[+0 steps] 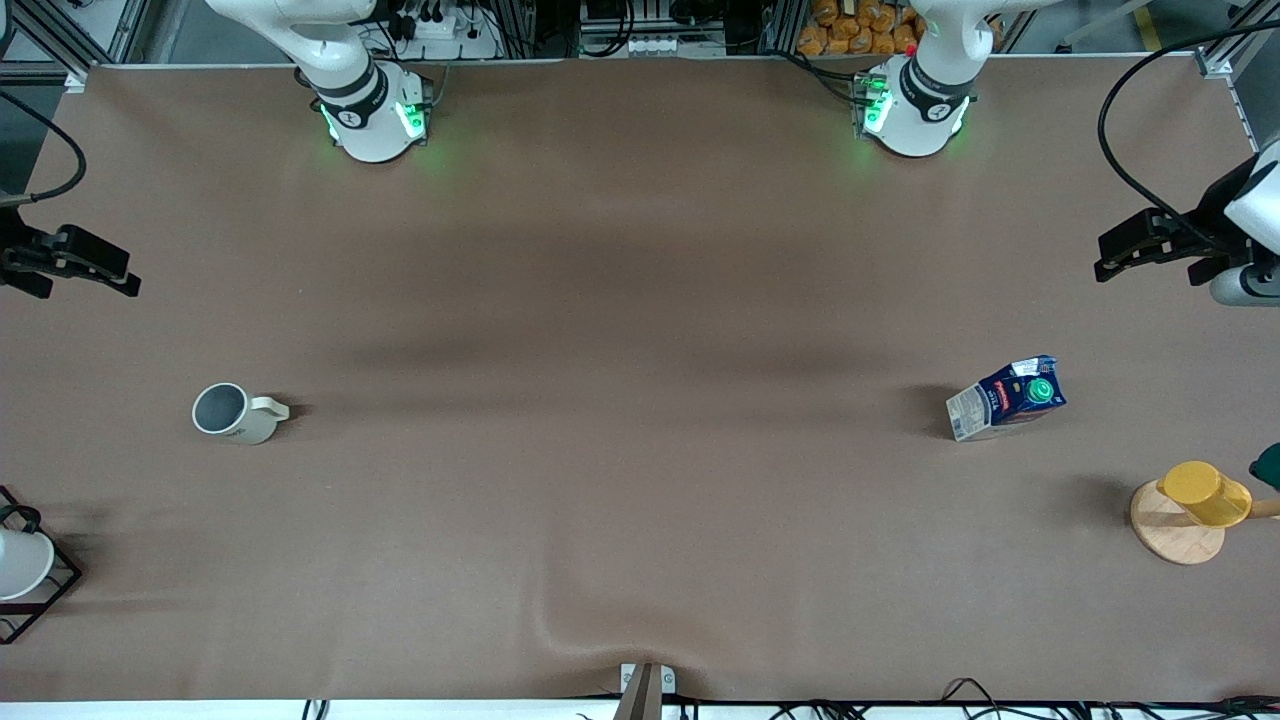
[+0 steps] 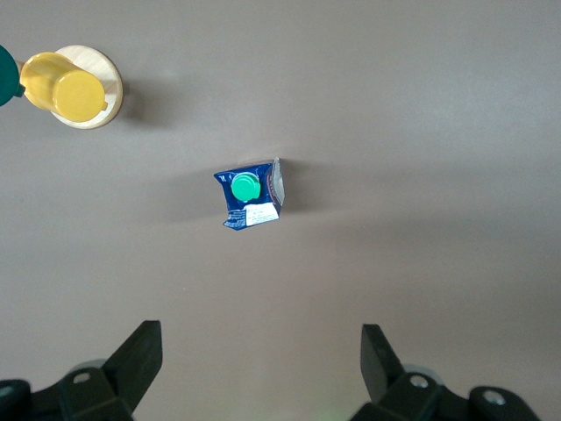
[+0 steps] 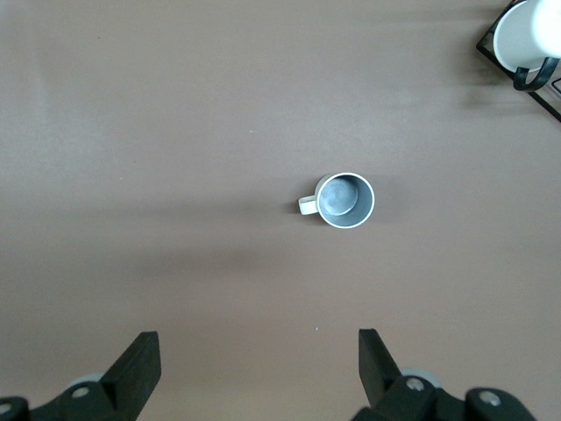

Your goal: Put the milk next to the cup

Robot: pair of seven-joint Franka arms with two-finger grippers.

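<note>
Milk (image 1: 1006, 397) untouched, well apart from cup (image 1: 232, 412); left gripper (image 2: 261, 373) high over it, wide open, empty; right gripper (image 3: 259, 373) likewise, waiting; next: descend, grasp.

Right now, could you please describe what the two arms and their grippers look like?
Both arms are glossy white with black joint bands; their round bases glow green. The left gripper and right gripper are matte black with wedge-shaped fingers. Black cables loop to each wrist.
</note>
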